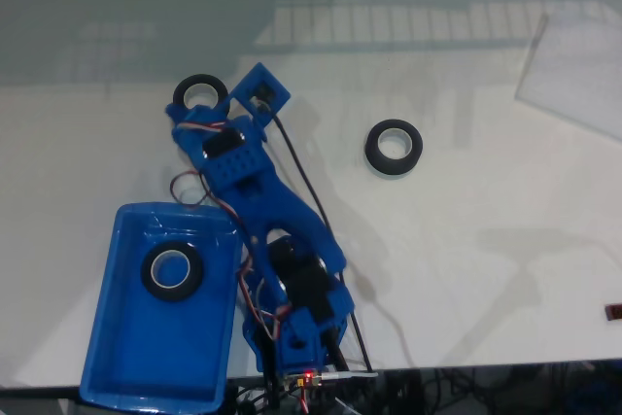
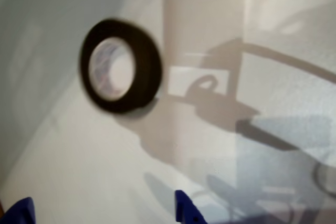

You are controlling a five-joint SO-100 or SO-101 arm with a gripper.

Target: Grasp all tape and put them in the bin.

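In the fixed view, the blue bin (image 1: 117, 337) sits at the lower left of the white table (image 1: 486, 269), with one tape roll (image 1: 173, 270) lying flat inside it. Just right of the bin, the blue arm (image 1: 282, 230) reaches up the picture, and its gripper (image 1: 216, 104) hangs by a second tape roll (image 1: 200, 93); whether they touch is hard to say from here. Further right, a third roll (image 1: 393, 147) lies alone, well apart from the arm.

In the wrist view, a somewhat blurred roll (image 2: 119, 66) lies ahead on the table, and two blue fingertips (image 2: 185, 209) stand spread apart, holding nothing.
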